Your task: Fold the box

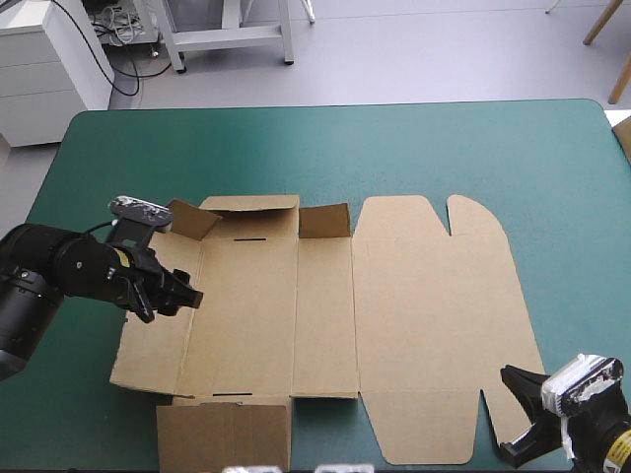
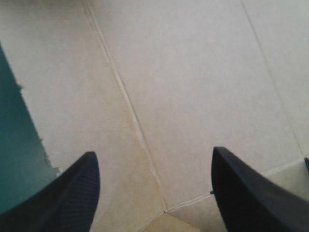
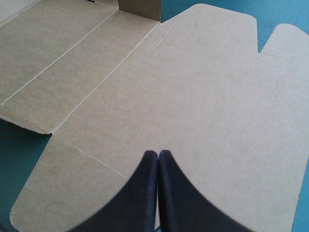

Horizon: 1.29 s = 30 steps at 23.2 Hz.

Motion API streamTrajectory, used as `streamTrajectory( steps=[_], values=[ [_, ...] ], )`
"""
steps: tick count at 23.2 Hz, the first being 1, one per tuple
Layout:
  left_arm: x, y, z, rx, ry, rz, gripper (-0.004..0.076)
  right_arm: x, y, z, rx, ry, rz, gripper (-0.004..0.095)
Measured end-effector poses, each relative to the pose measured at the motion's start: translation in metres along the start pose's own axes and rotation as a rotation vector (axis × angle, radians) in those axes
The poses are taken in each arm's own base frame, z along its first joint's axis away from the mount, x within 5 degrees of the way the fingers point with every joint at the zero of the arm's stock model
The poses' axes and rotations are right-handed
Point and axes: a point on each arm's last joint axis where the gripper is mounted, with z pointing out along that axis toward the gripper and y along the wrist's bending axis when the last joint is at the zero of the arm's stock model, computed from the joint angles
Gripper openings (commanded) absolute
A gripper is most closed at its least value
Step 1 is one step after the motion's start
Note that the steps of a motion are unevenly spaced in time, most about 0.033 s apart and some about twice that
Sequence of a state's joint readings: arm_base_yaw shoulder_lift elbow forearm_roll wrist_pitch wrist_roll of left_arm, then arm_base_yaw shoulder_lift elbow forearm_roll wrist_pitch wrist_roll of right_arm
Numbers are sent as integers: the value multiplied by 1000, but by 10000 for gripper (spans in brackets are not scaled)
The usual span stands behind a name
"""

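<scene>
Teal-green surface [image 1: 444, 148] carries the brown box [image 1: 394, 325] at its middle, mostly flat, with the far flaps partly raised. The left gripper [image 1: 185, 293] hovers wide over the left side panel; the right gripper [image 3: 158, 153], pinched together, waits at the near right corner. Folding seems barely begun: next, raise that left wall along its crease.

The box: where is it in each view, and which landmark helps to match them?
High view: the box lies spread out on the middle of the table.
Left wrist view: the box fills nearly everything under and ahead of the open left gripper.
Right wrist view: its wide lid panel lies ahead of the shut right gripper.
Landmark: the small upright flap at its far edge, in the high and right wrist views only.
</scene>
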<state>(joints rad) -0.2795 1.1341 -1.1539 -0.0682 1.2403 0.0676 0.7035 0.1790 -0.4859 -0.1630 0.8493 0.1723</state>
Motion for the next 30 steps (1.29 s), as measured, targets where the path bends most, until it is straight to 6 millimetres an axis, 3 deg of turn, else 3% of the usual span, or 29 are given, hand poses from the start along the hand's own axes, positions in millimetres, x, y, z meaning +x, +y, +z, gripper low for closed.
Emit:
streamTrajectory(
  steps=[12,21,25,30],
  values=[
    [8,55,-5,35,-55,-162,471,0,0,0,0,0,0,-20],
    [55,77,41,61,126,-236,471,0,0,0,1,3,0,-20],
    [54,83,57,90,185,-247,471,0,0,0,1,3,0,-20],
    [48,96,95,161,297,-286,471,0,0,0,-2,4,2,-20]
  ],
)
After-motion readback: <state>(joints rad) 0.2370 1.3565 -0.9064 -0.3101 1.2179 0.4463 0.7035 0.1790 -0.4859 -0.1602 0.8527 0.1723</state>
